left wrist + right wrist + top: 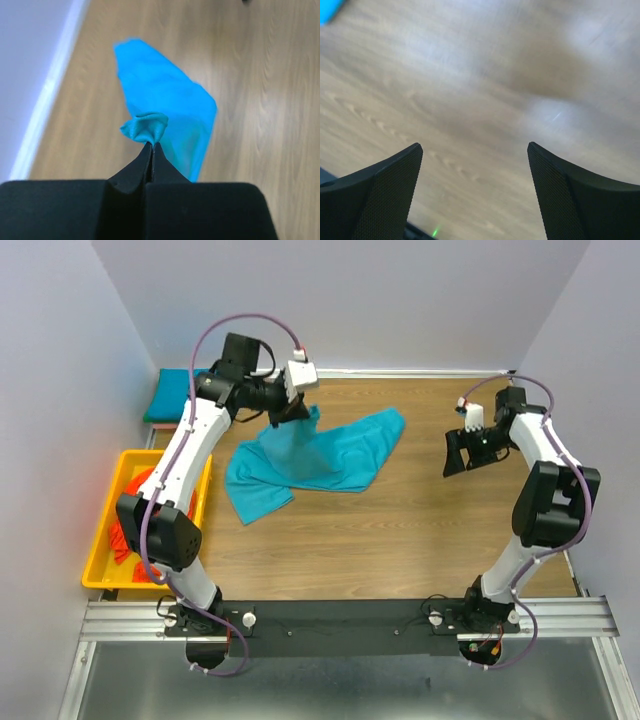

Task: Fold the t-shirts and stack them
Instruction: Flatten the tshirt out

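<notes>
Left of left claw, clamped on teal t-shirt, yellow tray is set; right claw is held wide, empty, above wood table.

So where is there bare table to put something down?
The widest bare wood is the near strip between the teal t-shirt and the black rail, plus the stretch between that shirt and the open right gripper. The left side is crowded: yellow tray, folded teal pile, left gripper pinching cloth.

I see a plain teal-blue cloth t-shirt, a brown wood-grain tabletop, and at the left a bright yellow plastic tray of orange-red cloth t-shirts.
</notes>
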{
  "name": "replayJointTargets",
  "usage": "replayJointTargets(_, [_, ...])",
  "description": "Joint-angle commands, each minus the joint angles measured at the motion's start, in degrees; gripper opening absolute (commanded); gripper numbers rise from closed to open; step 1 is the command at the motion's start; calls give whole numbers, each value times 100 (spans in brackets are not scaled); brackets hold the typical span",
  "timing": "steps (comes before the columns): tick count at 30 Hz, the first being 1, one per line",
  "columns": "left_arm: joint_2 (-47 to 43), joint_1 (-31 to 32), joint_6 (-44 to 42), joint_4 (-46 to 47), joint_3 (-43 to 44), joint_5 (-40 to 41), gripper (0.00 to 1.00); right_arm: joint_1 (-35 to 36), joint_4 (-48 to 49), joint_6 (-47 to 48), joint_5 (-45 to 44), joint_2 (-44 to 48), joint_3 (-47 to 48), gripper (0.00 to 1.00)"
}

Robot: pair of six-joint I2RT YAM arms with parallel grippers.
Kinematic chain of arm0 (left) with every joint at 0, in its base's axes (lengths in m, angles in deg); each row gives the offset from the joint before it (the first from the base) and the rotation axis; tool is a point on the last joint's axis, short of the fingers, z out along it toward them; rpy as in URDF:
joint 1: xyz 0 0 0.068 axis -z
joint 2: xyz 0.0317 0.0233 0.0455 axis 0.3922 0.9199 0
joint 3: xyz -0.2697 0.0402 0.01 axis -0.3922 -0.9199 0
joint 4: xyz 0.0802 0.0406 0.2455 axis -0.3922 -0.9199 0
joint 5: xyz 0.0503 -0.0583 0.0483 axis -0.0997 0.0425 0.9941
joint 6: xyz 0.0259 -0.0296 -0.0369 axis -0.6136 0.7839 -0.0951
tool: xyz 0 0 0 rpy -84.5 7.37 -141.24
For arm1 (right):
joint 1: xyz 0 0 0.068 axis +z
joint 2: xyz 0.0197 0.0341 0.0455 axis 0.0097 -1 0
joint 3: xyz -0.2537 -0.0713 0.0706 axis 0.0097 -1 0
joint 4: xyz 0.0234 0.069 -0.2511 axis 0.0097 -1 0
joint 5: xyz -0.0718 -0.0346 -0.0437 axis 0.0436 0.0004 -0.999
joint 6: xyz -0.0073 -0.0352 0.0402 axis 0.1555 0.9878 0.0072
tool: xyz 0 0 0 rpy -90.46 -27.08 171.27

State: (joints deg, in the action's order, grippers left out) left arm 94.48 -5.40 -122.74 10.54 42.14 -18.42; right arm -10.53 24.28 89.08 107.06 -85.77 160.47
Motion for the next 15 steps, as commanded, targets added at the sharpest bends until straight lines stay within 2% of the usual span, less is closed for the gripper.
replayJointTargets(1, [-347,85,-1627,-1485,-811,116,0,-22,168,82,314,-462,720,91])
replayJointTargets(3, [-609,295,-1962,-1794,-1260,614,0,-22,159,-40,428,-865,1245,87])
replayJointTargets(4, [-742,609,-2215,-1794,-1828,835,0,-22,159,-84,594,-998,1457,86])
replayJointTargets(6, [-1180,945,-2436,-1637,-2768,1414,0,-13,168,-277,840,-1436,2062,84])
replayJointTargets(8, [-1419,1444,-2516,-1453,-3317,1750,0,31,168,-427,946,-1754,2477,83])
replayJointTargets(10, [-1674,1640,-2596,-1355,-3896,2102,0,197,176,-550,930,-2185,3075,82])
replayJointTargets(15, [-2061,1983,-2780,-1258,-4435,2647,0,830,255,-796,806,-2958,4086,86])
